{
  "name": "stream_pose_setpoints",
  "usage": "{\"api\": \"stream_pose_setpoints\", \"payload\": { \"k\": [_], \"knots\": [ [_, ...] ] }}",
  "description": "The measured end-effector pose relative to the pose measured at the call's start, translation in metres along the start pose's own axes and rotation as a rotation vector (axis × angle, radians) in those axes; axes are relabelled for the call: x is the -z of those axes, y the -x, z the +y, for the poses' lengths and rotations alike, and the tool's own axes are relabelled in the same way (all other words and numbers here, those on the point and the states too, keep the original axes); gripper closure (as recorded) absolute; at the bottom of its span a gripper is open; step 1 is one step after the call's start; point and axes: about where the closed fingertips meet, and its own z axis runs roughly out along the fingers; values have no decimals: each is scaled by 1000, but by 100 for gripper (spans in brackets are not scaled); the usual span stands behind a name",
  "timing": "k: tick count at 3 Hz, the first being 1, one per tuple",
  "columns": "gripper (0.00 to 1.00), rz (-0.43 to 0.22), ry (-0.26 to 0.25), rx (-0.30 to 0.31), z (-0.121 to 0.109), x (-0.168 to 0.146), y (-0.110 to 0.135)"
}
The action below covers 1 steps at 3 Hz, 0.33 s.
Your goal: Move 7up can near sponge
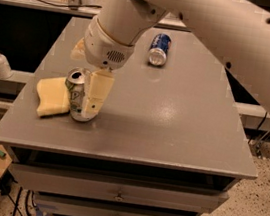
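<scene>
The cream two-finger gripper [84, 91] is open beside the silver-white, green-marked 7up can [75, 96], which is standing just right of the pale yellow foam sponge [50, 98] at the near left of the grey table [172, 131].

Dim, warm overhead light puts pale glare on the table [181, 137] to the right of the gripper [84, 91] and the 7up can [76, 97].

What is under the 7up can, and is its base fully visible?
The gray table; the 7up can stands upright on it. The gripper, down beside the can, hides part of the base. The sponge lies next to it.
</scene>
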Motion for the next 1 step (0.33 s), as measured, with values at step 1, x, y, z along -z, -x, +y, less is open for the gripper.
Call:
{"api": "stream_pose_setpoints", "payload": {
  "k": [1],
  "knots": [
    [0, 0, 0, 0, 0, 0, 0]
  ]
}}
